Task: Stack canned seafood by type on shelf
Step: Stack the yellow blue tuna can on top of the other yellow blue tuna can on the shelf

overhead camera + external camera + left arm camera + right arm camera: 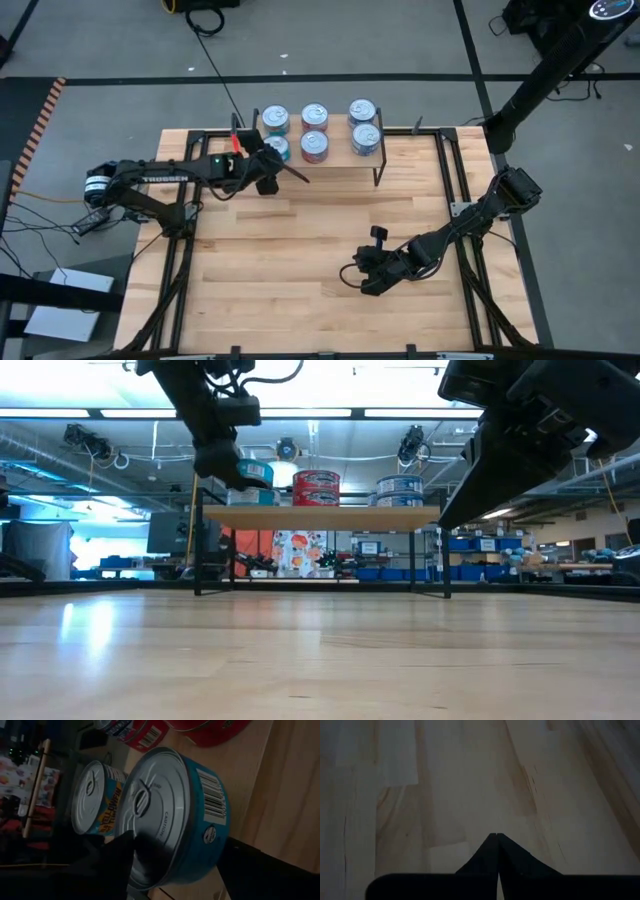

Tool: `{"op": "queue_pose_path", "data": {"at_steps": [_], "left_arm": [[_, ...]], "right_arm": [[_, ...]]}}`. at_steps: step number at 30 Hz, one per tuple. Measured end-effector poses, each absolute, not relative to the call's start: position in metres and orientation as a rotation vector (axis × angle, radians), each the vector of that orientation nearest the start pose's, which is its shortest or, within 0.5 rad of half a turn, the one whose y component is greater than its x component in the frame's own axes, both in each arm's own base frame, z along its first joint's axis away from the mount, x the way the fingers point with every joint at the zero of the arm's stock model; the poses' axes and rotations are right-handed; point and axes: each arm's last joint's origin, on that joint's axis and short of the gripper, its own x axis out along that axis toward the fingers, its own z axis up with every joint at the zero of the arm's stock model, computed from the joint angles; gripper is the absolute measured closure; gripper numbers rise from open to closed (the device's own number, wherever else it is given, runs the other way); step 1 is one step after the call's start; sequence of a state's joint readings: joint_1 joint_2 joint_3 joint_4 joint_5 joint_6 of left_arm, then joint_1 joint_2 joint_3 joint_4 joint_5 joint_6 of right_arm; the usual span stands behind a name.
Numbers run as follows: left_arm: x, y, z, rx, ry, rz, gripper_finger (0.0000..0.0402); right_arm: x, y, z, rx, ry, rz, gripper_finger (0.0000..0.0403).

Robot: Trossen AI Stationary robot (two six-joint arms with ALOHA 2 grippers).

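Teal can (175, 815) | between spread left pincer (268, 170) fingers | on shelf (340, 165)

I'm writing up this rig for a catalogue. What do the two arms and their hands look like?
Both arms are dark, jointed and slim. The left arm carries white TROSSEN lettering along one link, a silver-ringed joint at its outer end and a red part by its hand. The right arm is plain black; its hand ends in two flat dark fingers tapering to a point.
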State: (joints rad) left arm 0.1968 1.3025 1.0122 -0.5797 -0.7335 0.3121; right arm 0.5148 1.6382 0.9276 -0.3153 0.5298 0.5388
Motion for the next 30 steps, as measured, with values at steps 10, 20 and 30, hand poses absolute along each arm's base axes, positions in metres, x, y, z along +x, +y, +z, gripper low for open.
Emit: {"op": "queue_pose_path", "data": {"at_steps": [10,20,30], "left_arm": [[0.250,0.071,0.292,0.465,0.998,0.729,0.0136],[0.246,0.082,0.302,0.328,1.001,0.708,0.0135],[0.246,0.088,0.297,0.304,1.031,0.726,0.0135]], "right_arm": [[0.278,0.140,0.173,-0.005,0.847,-0.241,0.0390],[0.278,0.141,0.173,0.006,0.849,-0.226,0.0389],[0.278,0.141,0.173,0.011,0.851,-0.223,0.0389]]}}
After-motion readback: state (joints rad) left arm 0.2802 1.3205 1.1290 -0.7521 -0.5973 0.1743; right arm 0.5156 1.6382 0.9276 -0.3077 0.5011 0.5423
